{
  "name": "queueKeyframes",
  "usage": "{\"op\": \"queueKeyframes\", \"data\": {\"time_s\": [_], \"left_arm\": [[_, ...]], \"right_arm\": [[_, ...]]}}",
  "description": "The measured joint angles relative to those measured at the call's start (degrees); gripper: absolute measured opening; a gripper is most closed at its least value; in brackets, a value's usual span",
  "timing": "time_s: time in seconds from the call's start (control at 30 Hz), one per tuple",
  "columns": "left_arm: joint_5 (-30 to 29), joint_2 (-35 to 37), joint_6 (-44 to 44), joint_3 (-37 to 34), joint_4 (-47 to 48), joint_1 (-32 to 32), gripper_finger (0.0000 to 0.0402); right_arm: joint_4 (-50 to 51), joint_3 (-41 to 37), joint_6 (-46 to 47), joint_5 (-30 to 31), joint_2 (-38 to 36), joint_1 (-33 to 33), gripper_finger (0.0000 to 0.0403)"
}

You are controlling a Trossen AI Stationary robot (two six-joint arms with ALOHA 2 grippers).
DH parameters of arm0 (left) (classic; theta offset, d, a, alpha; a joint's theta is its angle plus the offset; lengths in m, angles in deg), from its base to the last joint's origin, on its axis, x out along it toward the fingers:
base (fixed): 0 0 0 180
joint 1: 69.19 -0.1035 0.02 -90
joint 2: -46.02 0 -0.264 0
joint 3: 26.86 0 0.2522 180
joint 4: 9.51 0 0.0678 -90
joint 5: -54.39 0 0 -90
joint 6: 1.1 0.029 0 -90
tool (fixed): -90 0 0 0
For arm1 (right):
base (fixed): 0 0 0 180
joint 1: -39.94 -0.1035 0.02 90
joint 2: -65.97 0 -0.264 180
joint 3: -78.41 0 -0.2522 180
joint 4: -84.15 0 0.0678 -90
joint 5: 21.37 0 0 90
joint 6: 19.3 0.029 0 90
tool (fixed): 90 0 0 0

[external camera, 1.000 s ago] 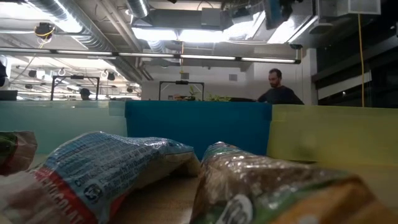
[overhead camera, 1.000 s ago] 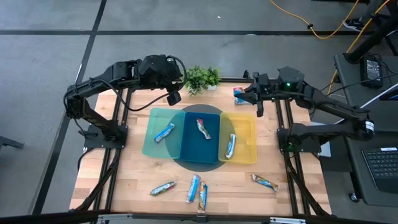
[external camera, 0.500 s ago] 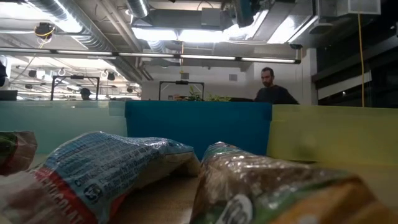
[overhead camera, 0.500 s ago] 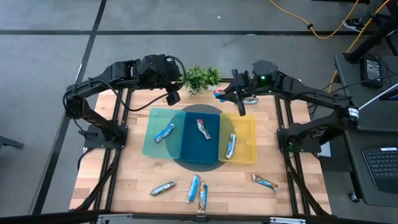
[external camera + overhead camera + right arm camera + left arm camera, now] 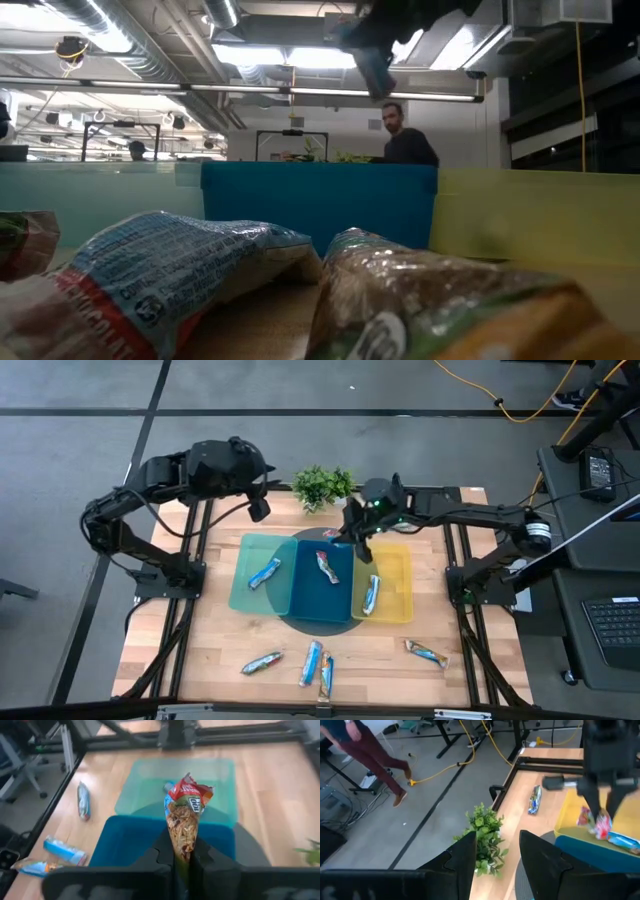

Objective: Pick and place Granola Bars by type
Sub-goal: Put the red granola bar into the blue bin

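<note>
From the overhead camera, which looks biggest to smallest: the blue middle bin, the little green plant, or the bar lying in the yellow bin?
1. Dark blue plastic middle bin, clearly largest.
2. Small green leafy potted plant.
3. Slim blue foil-wrapped granola bar in the yellow plastic bin, smallest.

Foreground bars [image 5: 180, 285] blurred (labels unreadable), edge-cropped.

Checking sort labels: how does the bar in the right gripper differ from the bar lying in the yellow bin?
The held bar has a clear wrapper showing brown granola with a red end; the bar in the yellow bin is blue-silver. The first hangs clamped in the right gripper above the bins; the second lies flat. Both are slim wrapped bars.
</note>
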Motion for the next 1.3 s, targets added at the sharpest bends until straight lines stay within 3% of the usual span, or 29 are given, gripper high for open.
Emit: {"op": "queueKeyframes", "data": {"time_s": [0.2,0.73,1.03,1.17,1.3], "left_arm": [[0.0,1.11,-1.38,0.0,0.0,0.0,0.0143],[0.6,1.13,-0.67,0.0,0.02,0.0,0.0143],[2.34,1.11,0.04,0.0,0.04,0.02,0.0143],[3.09,1.12,0.04,0.0,0.04,0.0,0.0143],[3.61,1.11,0.06,0.0,0.05,0.02,0.0143]], "right_arm": [[0.01,0.0,-0.11,0.16,2.81,-1.43,0.002],[7.52,-0.04,2.09,16.26,4.27,-7.84,0.0027],[8.93,0.74,4.93,17.09,8.45,-11.31,0.0014],[11.94,5.07,4.93,17.09,13.47,-12.4,0.0029],[15.8,10.59,2.46,17.11,17.92,-12.65,0.0018]]}}
